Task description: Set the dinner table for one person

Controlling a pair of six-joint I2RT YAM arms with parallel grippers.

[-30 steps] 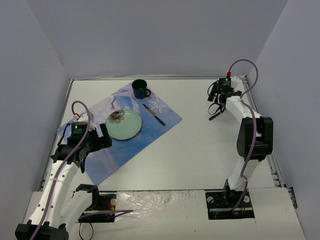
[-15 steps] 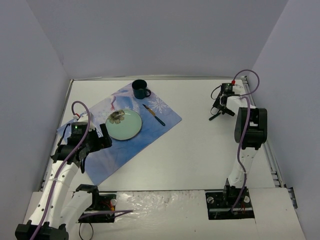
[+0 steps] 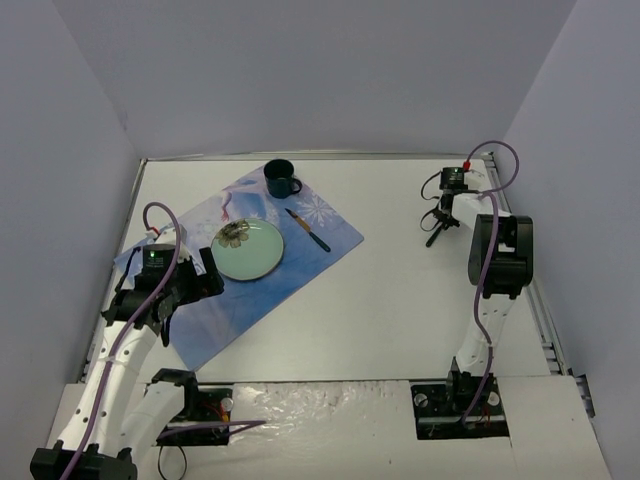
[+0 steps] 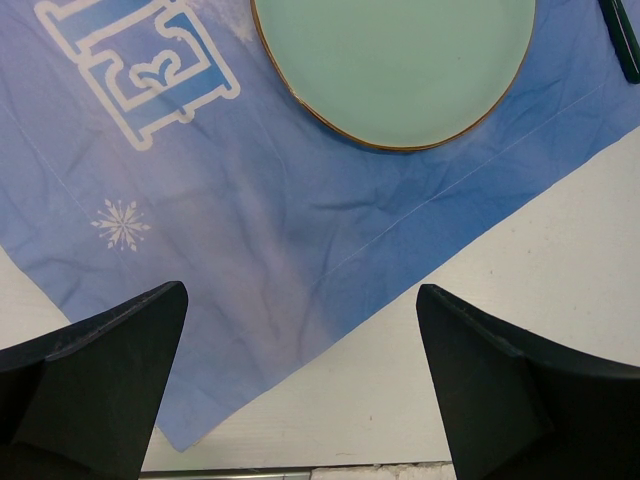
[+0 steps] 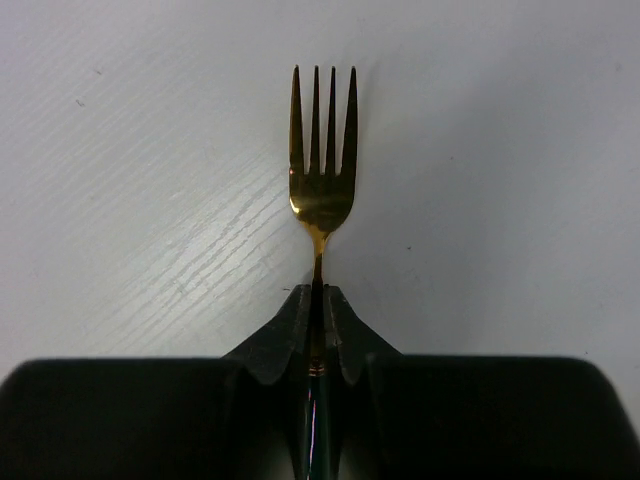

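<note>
Now the right gripper is clenched on the slim handle of the gold fork at the far right of the dinner table (1 light, stiff, slippery piece, apt to swivel); the left gripper hangs released over the placemat.

Three plain walls close in the scene: a back wall, a left wall and a right wall, all matte, pale lavender-grey and unmarked. They meet in straight seams at the far corners. Between them lies the worktop, a large flat white rectangle edged by a thin metal rim that butts against the walls. Seen close, its white surface carries a faint wood-like grain. A crinkled white sheet covers its near edge. The light is soft and even, casting only weak shadows.
</note>
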